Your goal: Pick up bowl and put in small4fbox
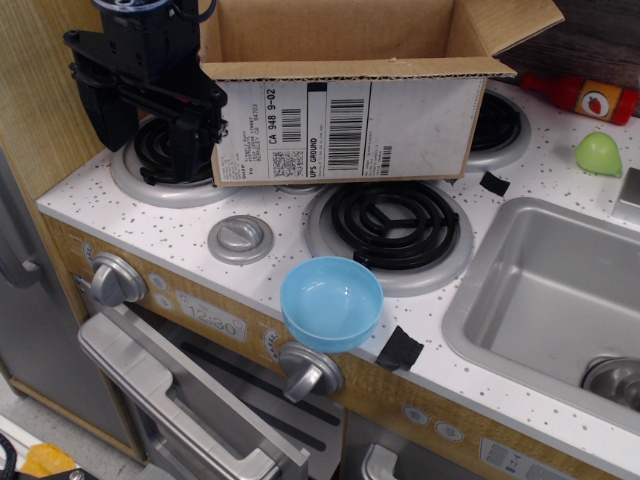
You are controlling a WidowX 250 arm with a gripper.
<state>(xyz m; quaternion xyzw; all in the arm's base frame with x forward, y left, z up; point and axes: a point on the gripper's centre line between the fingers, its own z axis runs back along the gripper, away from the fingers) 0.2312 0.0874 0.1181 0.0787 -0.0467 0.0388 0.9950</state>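
The light-blue bowl (331, 303) sits upright on the front edge of the white toy stove top, just in front of the near right burner, partly overhanging the edge. The brown cardboard box (345, 95) with its white barcode label stands open at the back, over the rear burners. My black gripper (170, 120) hangs at the upper left over the left rear burner, beside the box's left wall and far from the bowl. It holds nothing that I can see; whether its fingers are open or shut does not show.
A grey sink (545, 290) lies at the right. A green rounded toy (598, 153) and a red bottle (585, 97) lie at the back right. Black tape pieces (400, 349) mark the counter. Stove knobs (310, 370) and the oven door are below the front edge.
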